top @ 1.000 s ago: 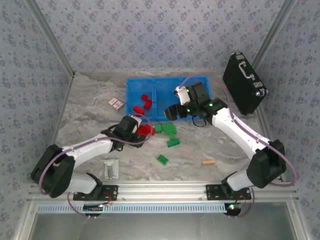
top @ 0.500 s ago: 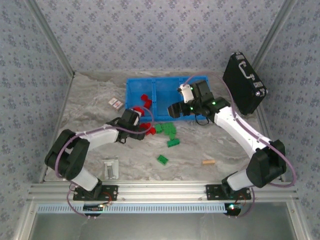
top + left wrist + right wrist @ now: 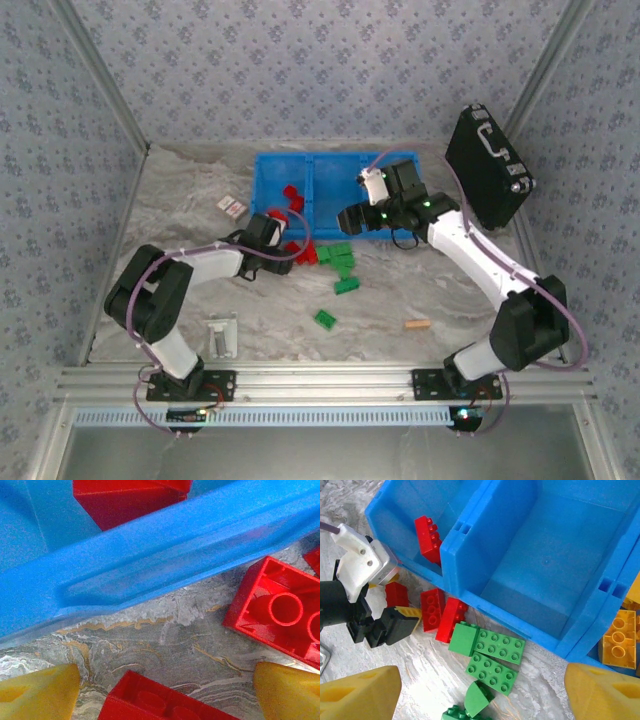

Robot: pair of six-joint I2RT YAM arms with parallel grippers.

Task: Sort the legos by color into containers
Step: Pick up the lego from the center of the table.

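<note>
The left tool (image 3: 167, 692) is spread wide and empty, low over the table (image 3: 170, 630) at the near wall of the containers (image 3: 150, 555) — red legos (image 3: 280, 610) lie loose around its tips. The right tool (image 3: 480, 695), also wide open and holding nothing, hangs above green legos (image 3: 495, 650) beside the middle bin. More red ones sit in the left bin, and yellow legos (image 3: 619, 640) in the right. The print on the white card (image 3: 232, 207) is too small to read.

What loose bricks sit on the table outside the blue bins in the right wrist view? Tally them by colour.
Red bricks: 3
Green bricks: 5, one cut off at the bottom edge
Total: 8
</note>
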